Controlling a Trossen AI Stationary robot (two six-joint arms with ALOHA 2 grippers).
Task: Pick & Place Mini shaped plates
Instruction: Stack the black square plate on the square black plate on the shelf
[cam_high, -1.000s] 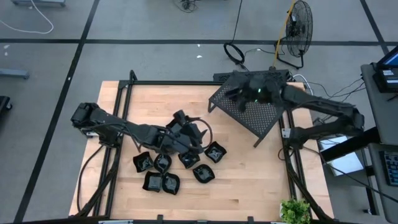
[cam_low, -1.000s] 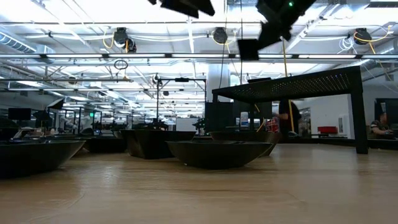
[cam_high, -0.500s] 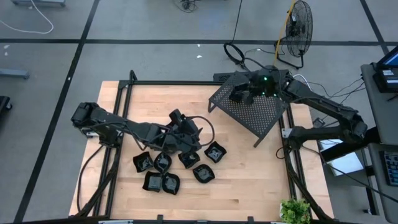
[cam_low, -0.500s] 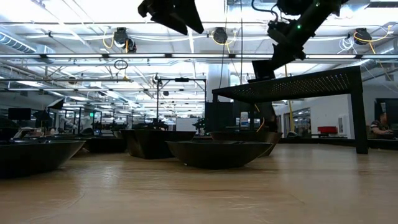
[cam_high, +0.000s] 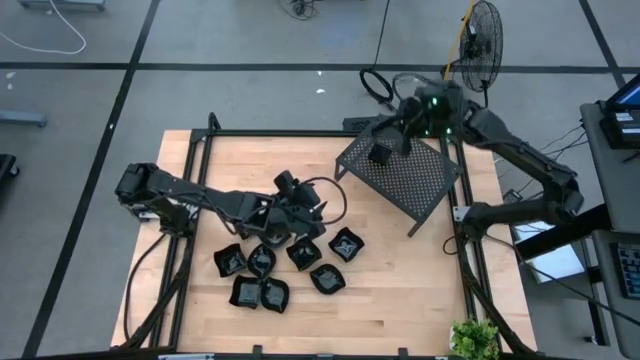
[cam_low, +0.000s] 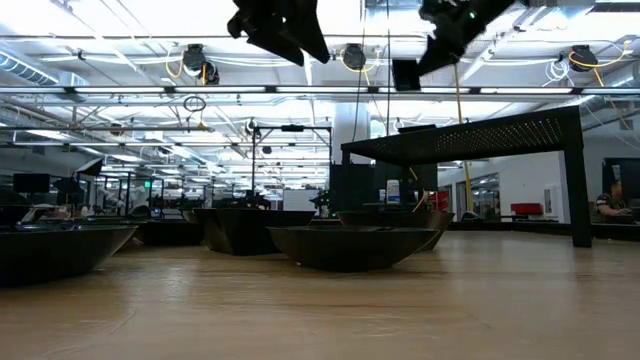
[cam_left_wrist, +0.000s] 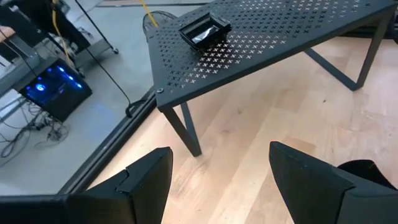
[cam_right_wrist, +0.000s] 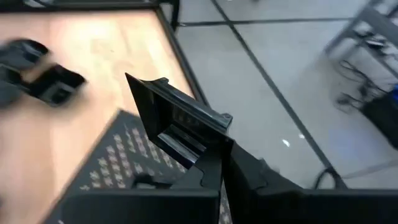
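Right gripper (cam_high: 400, 140): my fingers pinched tight on one square plate (cam_right_wrist: 177, 127), held in the air above the back edge of the perforated rack (cam_high: 400, 180). A second plate (cam_left_wrist: 204, 32) already lies on the rack top. Left gripper (cam_high: 300, 205): I have its fingers (cam_left_wrist: 146, 180) spread wide, empty, above the wooden table (cam_high: 400, 290) just behind the cluster of mini shaped plates (cam_high: 290, 265).

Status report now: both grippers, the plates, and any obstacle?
Left gripper open, empty, over the plate pile. Right gripper shut on a square plate above the rack. One plate on rack.
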